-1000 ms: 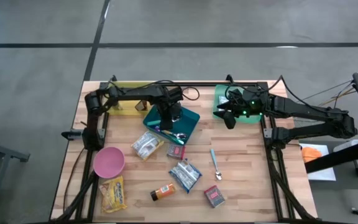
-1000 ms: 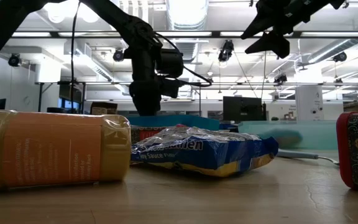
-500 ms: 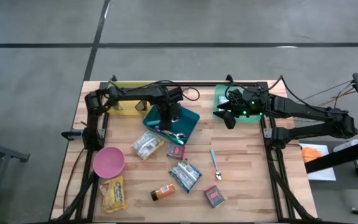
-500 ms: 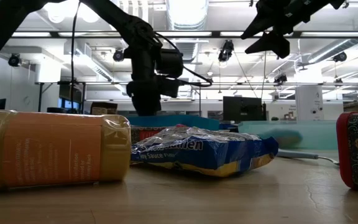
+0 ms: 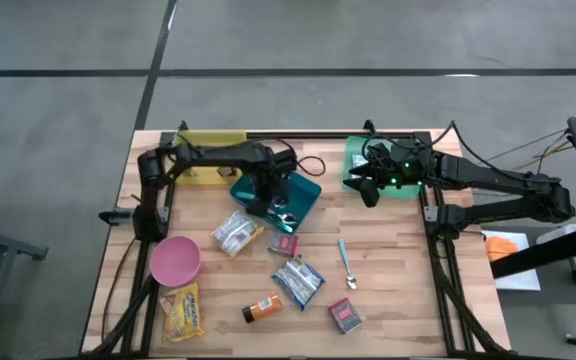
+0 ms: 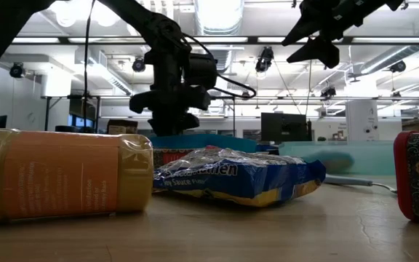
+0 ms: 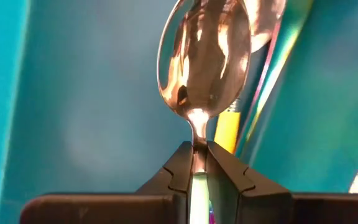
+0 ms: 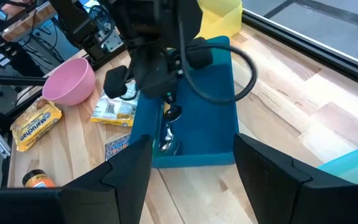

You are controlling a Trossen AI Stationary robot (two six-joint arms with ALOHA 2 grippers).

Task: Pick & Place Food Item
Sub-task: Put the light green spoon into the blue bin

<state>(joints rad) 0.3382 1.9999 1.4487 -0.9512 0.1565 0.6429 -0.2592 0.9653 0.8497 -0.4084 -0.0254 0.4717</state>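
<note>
Over the blue tray (image 5: 303,195), your left gripper (image 5: 273,196) is clamping a spoon (image 7: 205,59) by its handle, not food. Food packets (image 5: 234,234) are lying unplaced, apparently. Your right gripper (image 5: 368,190) is waiting, half-open and empty, above the green bin (image 5: 354,160).

Tray (image 5: 303,195) at table (image 5: 398,280) centre, bowl (image 5: 175,260) at 8 o'clock, spoon (image 5: 347,263) at 4, bottle (image 5: 262,309) at 6

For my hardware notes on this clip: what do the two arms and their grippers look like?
Both arms are black and jointed. The left gripper has angular dark fingers, and a black cable loops off that arm's wrist. The right gripper sits by green indicator lights, its wide fingers matte dark.
</note>
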